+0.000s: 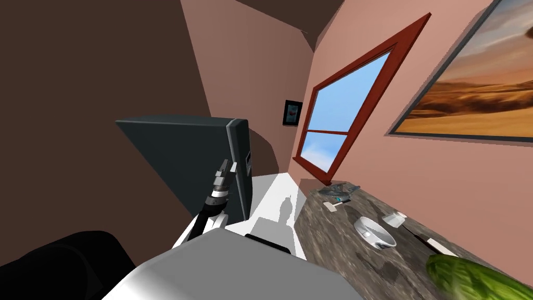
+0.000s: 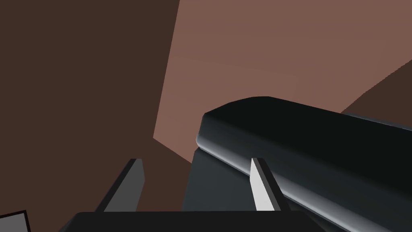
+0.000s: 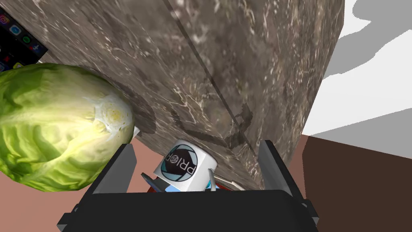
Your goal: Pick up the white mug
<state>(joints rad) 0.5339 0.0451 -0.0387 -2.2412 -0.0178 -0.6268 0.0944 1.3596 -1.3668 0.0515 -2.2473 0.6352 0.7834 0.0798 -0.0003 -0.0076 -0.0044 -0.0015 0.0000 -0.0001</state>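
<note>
The white mug [image 3: 184, 168] carries a round dark logo and stands upright on the marbled brown counter [image 3: 249, 60]. It sits beyond the fingers of my right gripper [image 3: 196, 146], not yet between them. Those fingers stand open, and neither one touches the mug. In the head view the mug [image 1: 394, 219] stands near the wall, just past a white bowl [image 1: 373, 232]. My left gripper [image 1: 227, 167] is raised beside a tall dark grey appliance [image 1: 208, 156], with nothing between its open fingers [image 2: 261, 189].
A green lettuce head [image 3: 60, 125] lies right beside the mug, by one right finger, and also shows at the counter's near end [image 1: 468, 281]. A phone [image 3: 16, 36] lies beyond it. Small items [image 1: 338, 192] sit at the counter's far end under a red-framed window [image 1: 343, 120].
</note>
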